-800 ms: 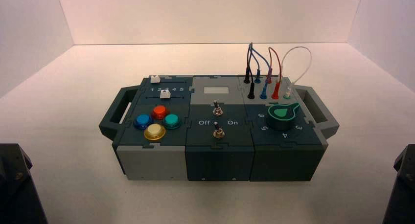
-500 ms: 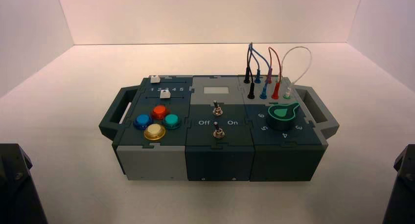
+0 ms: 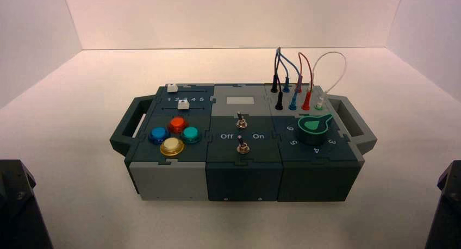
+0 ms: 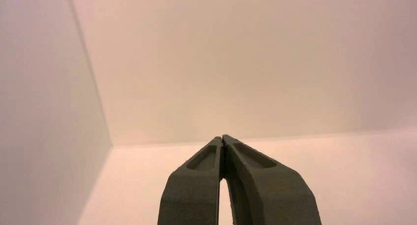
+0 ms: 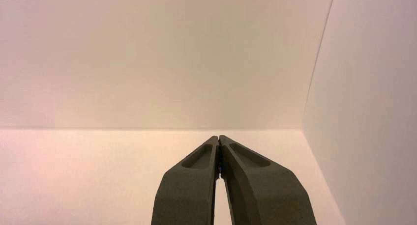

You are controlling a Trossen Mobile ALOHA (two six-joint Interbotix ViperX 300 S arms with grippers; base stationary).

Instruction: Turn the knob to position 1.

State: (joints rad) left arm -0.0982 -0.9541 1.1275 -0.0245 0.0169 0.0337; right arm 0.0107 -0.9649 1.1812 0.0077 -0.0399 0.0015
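The knob [image 3: 313, 127] is round and dark with a bright green teardrop pointer top, ringed by white numerals, on the right section of the box [image 3: 174, 179]. Its pointer tip aims toward the back right. My left gripper [image 4: 223, 138] is shut and empty, parked at the near left, facing the bare floor and wall. My right gripper [image 5: 218, 137] is shut and empty, parked at the near right. Both arms show only as dark shapes at the bottom corners of the high view, far from the knob.
The box also bears two white sliders [image 3: 183, 104], four coloured push buttons [image 3: 172, 146], two metal toggle switches [image 3: 242, 147] and plugged wires [image 3: 305, 69] behind the knob. Handles stick out at both ends [image 3: 124, 130]. White walls enclose the table.
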